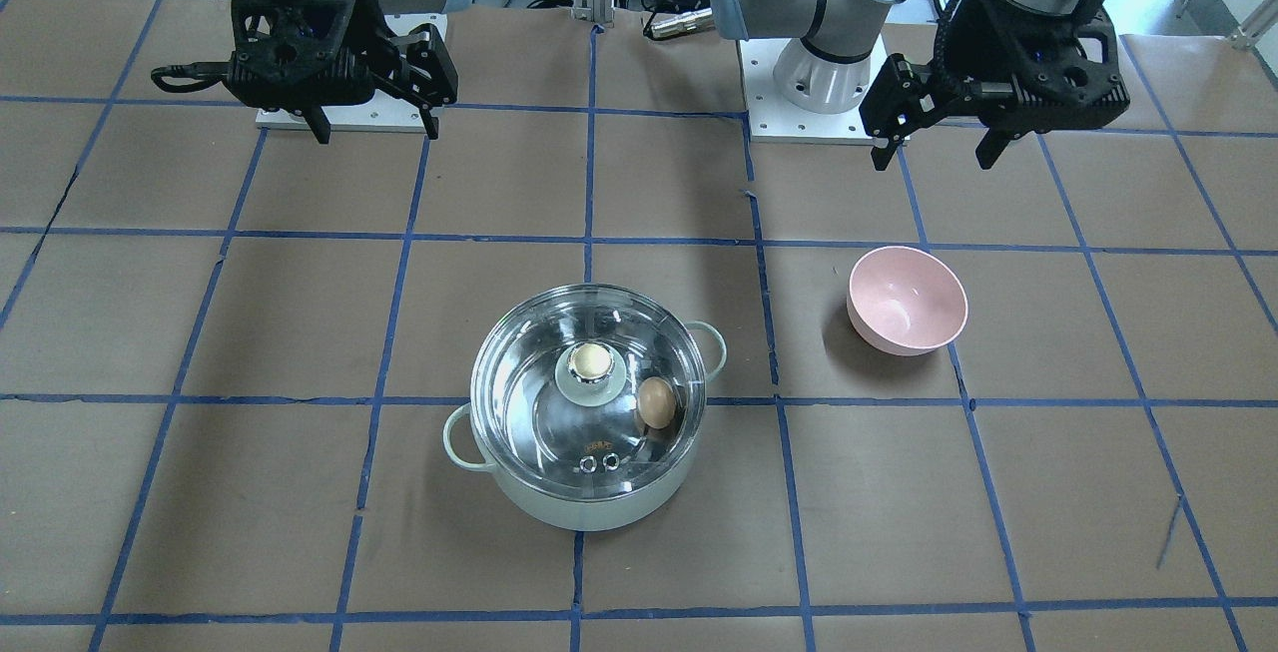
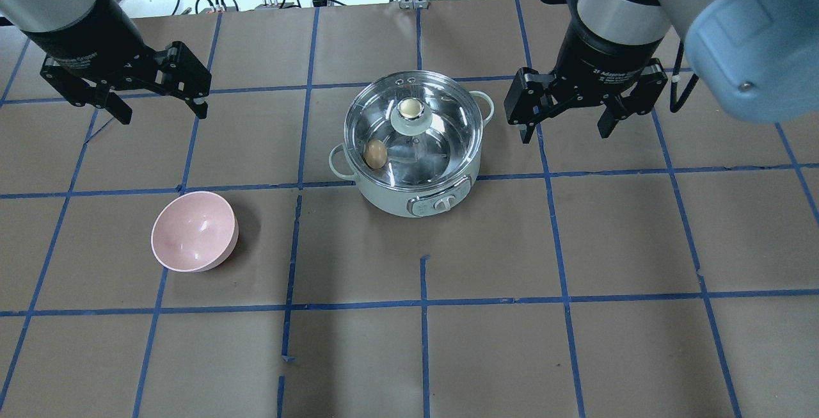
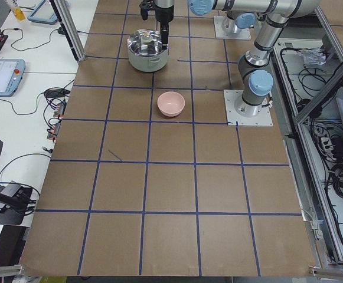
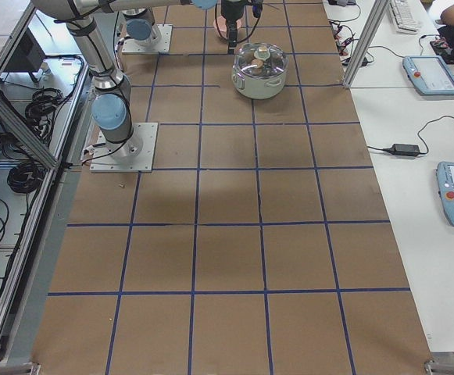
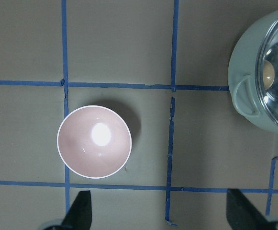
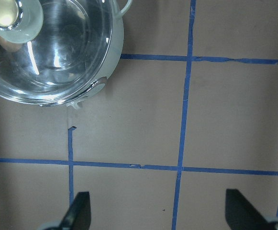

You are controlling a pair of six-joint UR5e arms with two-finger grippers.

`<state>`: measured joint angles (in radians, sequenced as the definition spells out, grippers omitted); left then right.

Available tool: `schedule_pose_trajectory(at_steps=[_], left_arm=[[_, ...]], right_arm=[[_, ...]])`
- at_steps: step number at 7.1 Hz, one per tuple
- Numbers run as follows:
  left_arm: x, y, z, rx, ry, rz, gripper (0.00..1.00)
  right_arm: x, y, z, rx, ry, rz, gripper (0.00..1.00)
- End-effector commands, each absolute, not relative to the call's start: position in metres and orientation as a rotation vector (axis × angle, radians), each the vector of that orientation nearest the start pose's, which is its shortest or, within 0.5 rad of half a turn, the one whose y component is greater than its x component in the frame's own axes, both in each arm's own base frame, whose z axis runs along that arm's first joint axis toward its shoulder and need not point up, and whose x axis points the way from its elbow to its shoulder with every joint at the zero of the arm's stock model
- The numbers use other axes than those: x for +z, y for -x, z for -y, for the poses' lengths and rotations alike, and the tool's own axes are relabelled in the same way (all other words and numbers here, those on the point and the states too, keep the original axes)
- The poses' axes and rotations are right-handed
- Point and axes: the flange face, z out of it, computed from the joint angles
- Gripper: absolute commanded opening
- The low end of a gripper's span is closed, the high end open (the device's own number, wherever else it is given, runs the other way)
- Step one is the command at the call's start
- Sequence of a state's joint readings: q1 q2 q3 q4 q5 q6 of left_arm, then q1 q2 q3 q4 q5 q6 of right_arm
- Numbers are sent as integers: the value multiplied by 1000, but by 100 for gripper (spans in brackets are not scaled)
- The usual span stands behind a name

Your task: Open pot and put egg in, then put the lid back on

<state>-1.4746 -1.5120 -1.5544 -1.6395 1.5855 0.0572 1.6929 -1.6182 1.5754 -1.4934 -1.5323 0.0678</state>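
The pot (image 2: 384, 197) is set well clear of every desk edge, with the lid (image 2: 435, 136) seated on it. The left gripper (image 2: 163, 107) and right gripper (image 2: 566, 130) are spread wide, empty, apart from it. The egg (image 2: 375, 153) is enclosed inside; it could be cracked if the pot is knocked.
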Motion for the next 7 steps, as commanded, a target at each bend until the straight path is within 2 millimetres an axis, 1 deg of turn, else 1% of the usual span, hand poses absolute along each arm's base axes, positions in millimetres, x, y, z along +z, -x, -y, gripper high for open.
schedule_pose_trajectory(at_steps=[1,4,7], left_arm=[[509,89,476,16,50,-3128,100],[507,97,475,26,17,-3124,100],[505,98,475,31,17,-3124,100]], right_arm=[[501,-192,448,58,80,-3105,100],[501,-192,449,55,85,-3105,100],[501,-192,449,53,97,-3104,100]])
